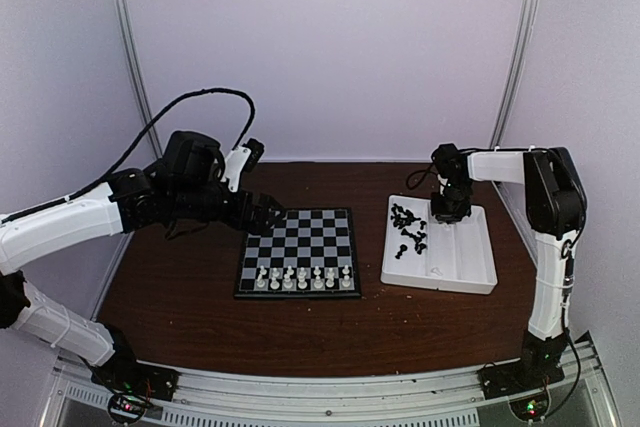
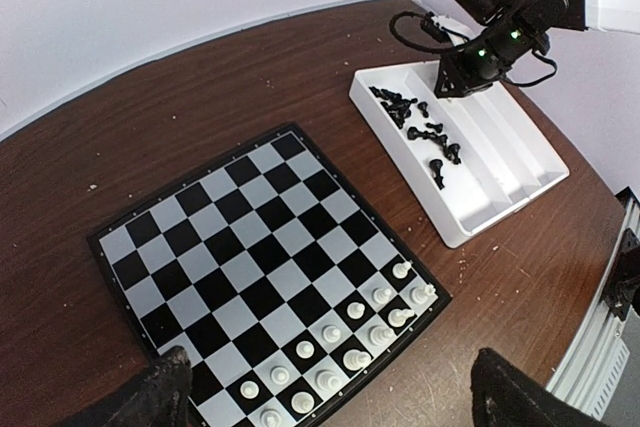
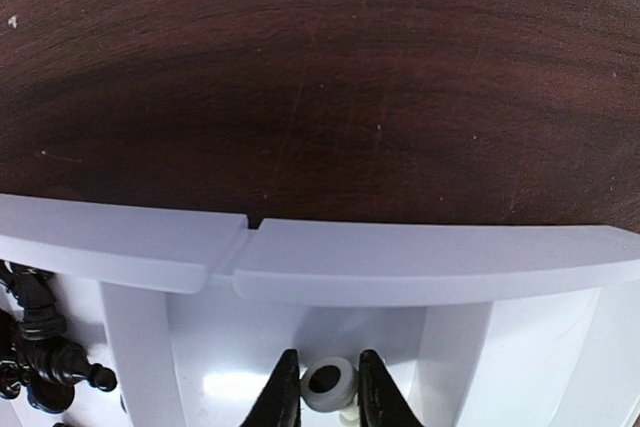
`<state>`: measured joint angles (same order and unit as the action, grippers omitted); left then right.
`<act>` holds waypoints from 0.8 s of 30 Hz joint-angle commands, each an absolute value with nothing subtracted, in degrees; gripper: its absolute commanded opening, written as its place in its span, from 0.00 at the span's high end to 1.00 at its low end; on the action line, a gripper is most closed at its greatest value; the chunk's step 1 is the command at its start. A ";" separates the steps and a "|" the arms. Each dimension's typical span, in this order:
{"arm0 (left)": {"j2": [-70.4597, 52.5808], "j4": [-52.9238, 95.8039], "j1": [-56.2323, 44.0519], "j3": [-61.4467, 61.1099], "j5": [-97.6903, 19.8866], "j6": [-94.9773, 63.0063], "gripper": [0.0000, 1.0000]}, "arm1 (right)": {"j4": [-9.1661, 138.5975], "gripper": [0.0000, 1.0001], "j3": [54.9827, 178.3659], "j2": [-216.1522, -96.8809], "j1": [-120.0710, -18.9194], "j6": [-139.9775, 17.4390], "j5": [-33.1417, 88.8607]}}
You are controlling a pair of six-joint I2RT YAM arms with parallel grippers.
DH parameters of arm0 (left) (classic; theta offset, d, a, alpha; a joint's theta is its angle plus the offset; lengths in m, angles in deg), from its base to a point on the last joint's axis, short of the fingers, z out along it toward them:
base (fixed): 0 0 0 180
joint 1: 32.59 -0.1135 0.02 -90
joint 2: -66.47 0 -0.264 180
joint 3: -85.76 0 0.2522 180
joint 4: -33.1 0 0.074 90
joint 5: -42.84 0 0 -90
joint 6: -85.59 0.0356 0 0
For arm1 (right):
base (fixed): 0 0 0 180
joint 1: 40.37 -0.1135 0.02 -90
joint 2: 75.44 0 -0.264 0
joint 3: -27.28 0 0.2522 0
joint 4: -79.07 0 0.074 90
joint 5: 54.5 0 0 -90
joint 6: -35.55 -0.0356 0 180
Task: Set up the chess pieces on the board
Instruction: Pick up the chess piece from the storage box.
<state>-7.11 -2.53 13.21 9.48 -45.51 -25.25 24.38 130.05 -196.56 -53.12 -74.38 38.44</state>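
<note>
Roughly halfway: white chess pieces stand along two near rows of board; far rows bare. Black pieces, glossy turned plastic, lie jumbled in left compartment of white moulded tray, right of board on dark wood-grain surface. Right claw inside tray, pinched onto white piece, round-based. Left claw spread wide above board's far-left corner, holding nothing.
</note>
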 commanded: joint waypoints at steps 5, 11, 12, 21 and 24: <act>-6.00 -0.09 12.94 9.82 -46.01 -24.46 0.02 | 22.53 0.75 131.06 -195.41 -52.68 -75.19 38.44; -5.96 -0.26 12.94 9.69 -45.52 -24.44 0.02 | 22.36 0.71 130.91 -195.29 -52.60 -73.75 38.05; -6.00 -0.34 12.94 9.69 -45.52 -24.39 0.02 | 22.10 0.71 131.09 -195.53 -52.54 -73.71 37.98; -5.69 -0.42 12.94 9.87 -45.47 -24.32 0.02 | 22.27 0.78 131.02 -195.97 -52.41 -73.83 36.03; -5.99 -0.43 12.94 9.78 -45.54 -24.30 0.02 | 22.19 0.84 131.11 -195.43 -52.32 -74.25 35.62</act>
<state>-7.07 -2.53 13.21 9.65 -45.80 -25.25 23.92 130.14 -196.53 -52.71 -74.14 36.74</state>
